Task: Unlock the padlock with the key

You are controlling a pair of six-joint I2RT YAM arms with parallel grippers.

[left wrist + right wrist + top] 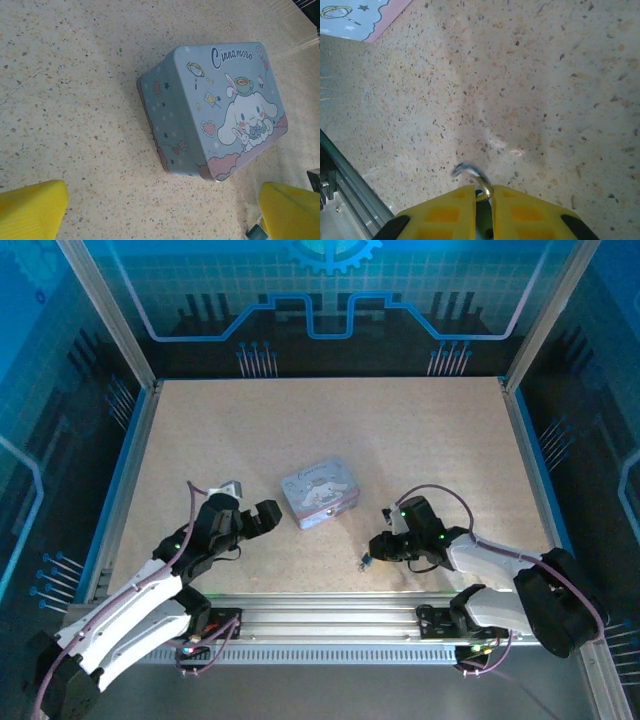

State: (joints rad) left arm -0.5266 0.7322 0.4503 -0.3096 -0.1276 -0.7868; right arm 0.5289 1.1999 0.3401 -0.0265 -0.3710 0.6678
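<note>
Right end effector [378, 547] low at the padlock [486, 189], near the front edge of the surface [400, 440].
Your right arm reached low and leftward; its 2 fingers [445, 212] stood a narrow slit apart with the padlock's thin shackle between them, and you could not tell whether they gripped it. Your left arm was raised, its end effector [268, 513] wide and empty, facing the lilac tin [215, 115].

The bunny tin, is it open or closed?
Closed. The tin lies flat on the table with its picture lid covering the whole top; none of its inside shows.
</note>
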